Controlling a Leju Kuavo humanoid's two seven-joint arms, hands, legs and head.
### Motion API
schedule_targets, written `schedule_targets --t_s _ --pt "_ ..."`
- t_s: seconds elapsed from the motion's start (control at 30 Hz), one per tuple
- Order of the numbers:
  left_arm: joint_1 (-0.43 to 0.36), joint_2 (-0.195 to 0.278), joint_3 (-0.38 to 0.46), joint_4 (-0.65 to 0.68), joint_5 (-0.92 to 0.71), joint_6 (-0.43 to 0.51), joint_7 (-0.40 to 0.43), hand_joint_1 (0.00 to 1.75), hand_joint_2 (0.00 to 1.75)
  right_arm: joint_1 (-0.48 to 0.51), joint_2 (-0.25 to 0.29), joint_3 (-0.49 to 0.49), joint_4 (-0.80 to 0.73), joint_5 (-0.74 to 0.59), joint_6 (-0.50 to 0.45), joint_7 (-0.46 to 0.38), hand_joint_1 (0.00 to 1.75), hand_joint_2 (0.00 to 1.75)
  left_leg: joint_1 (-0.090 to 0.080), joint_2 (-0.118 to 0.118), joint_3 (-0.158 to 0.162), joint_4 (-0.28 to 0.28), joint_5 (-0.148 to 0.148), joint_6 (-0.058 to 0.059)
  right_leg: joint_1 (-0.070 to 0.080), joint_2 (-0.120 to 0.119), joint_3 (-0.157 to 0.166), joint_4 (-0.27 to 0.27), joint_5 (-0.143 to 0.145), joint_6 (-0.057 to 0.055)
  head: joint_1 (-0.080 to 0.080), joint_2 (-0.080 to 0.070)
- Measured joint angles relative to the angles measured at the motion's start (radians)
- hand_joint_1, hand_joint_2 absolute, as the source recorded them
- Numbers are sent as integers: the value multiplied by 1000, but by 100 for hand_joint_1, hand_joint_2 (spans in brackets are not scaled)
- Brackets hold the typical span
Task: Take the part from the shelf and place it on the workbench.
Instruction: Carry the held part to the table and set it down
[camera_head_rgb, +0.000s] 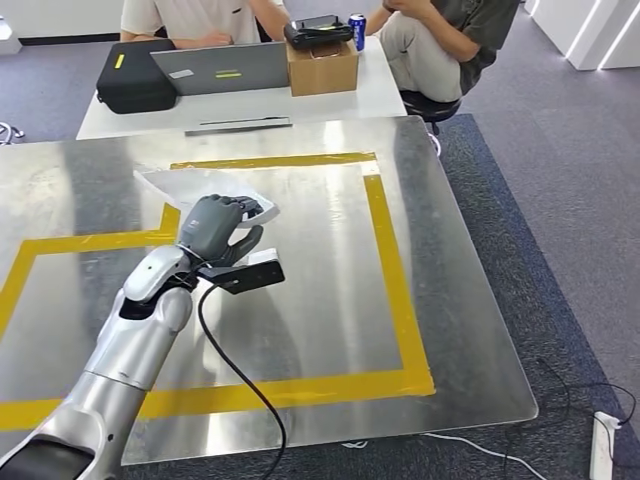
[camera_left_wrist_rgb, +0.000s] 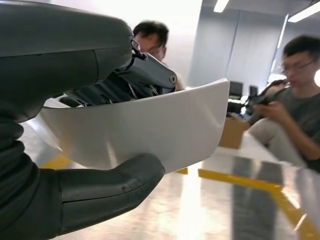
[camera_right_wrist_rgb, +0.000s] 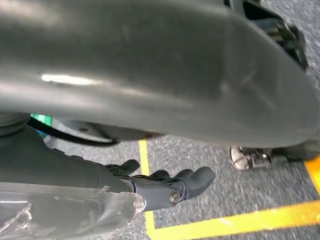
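The left hand (camera_head_rgb: 219, 228) is gripping the white part (camera_head_rgb: 162, 183) just left of the middle of the head view, over the shiny metal workbench (camera_head_rgb: 468, 330) and the yellow tape (camera_head_rgb: 392, 270) marking a square on it. In the left wrist view the thumb (camera_left_wrist_rgb: 113, 187) is lying under the part's (camera_left_wrist_rgb: 158, 125) pale curved panel and the darker fingers (camera_left_wrist_rgb: 151, 72) are pressing on its upper edge, so the part is being pinched between them. Whether the part is touching the workbench or hanging just above it is hard to tell. The right hand (camera_right_wrist_rgb: 166, 187) is hanging over grey carpet (camera_right_wrist_rgb: 211, 200) with yellow floor lines (camera_right_wrist_rgb: 245, 220); its fingers are lying straight and close together, holding nothing. Across the upper part of the head view, two people are sitting at a white table (camera_head_rgb: 377, 90) with a laptop (camera_head_rgb: 223, 68), a cardboard box (camera_head_rgb: 323, 66), a black case (camera_head_rgb: 134, 75) and a blue can (camera_head_rgb: 358, 30)
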Motion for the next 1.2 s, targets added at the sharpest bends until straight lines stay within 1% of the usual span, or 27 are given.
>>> schedule_targets --t_s 0.03,0.07,0.1,0.13,0.17,0.2,0.27,0.33,0.37,0.4,0.5,0.6,0.73,0.83,0.93,1.0,1.1,1.2 --pt "-18 8 -2 28 -14 -3 11 175 175 -1 -1 0 3 2 0 0 0 0 1 0 0 -1 2 -2 1 0 2 -2 2 -8 1 0" --pt "-33 15 -5 50 -30 -10 23 175 175 -2 -1 0 6 4 1 0 0 0 0 -1 0 -1 2 0 2 0 3 -6 3 -9 1 0" --pt "-47 23 -10 70 -54 -20 43 175 175 -3 -2 0 8 5 2 0 0 0 0 -1 0 -1 2 2 1 -1 6 -10 5 -6 0 0" --pt "-63 32 -20 92 -88 -33 75 175 175 -4 -2 0 10 6 4 -1 0 0 0 -1 0 -1 2 4 1 -1 7 -13 6 -4 1 0" --pt "-81 47 -41 116 -129 -49 127 175 175 -6 -2 0 11 7 6 -1 0 0 0 -1 0 -1 2 7 1 0 8 -16 8 -1 0 0" --pt "-103 66 -76 146 -169 -62 188 175 175 -7 -2 0 14 9 8 -1 0 0 0 -1 0 -1 2 9 1 0 9 -18 9 2 0 0" --pt "-160 117 -177 223 -213 -91 302 175 175 -10 -3 -2 23 12 9 -1 0 0 0 0 0 -1 2 12 1 1 10 -22 11 16 0 0" --pt "-208 164 -266 303 -221 -127 373 175 175 -14 -4 -3 33 14 5 -3 0 0 -1 0 0 -1 2 13 0 1 11 -23 12 28 0 0" --pt "-221 184 -292 336 -222 -142 394 175 175 -15 -5 -3 37 14 4 -3 0 0 -1 0 0 -1 2 13 -1 2 11 -24 12 30 0 0" --pt "-230 201 -310 363 -223 -152 409 175 175 -16 -5 -3 40 14 3 -4 0 0 -1 1 0 -1 2 14 -1 2 11 -24 12 30 0 0" --pt "-245 243 -346 418 -225 -179 439 175 175 -17 -6 -4 44 16 8 -4 0 0 1 1 0 -1 3 14 0 2 11 -23 12 30 0 0" --pt "-250 275 -369 442 -226 -211 468 175 175 -17 -6 -6 44 18 16 -1 0 0 2 1 0 -1 3 13 2 2 10 -23 12 30 -1 0" --pt "-252 296 -384 453 -226 -238 481 175 175 -19 -7 -10 44 20 19 1 0 0 3 0 0 -2 3 13 3 1 11 -22 11 29 0 0" --pt "-257 304 -393 454 -226 -278 508 175 175 -19 -8 -10 43 22 20 5 0 0 3 0 0 -2 3 13 3 1 11 -22 11 29 0 0" --pt "-261 322 -396 436 -227 -336 537 175 175 -19 -9 -12 43 23 21 11 0 0 3 0 0 -2 3 13 3 1 11 -22 11 29 0 0" --pt "-260 342 -396 408 -227 -363 543 175 175 -19 -10 -15 41 23 22 16 0 0 3 0 0 -2 3 13 3 1 11 -22 11 29 0 0" --pt "-258 375 -396 366 -227 -381 531 175 175 -19 -11 -20 38 25 26 26 0 0 3 0 0 -2 3 13 3 1 11 -22 11 29 0 0" --pt "-256 398 -396 340 -227 -394 529 175 175 -19 -14 -25 35 31 29 33 0 0 3 0 0 -2 3 13 3 1 11 -22 11 29 0 0"
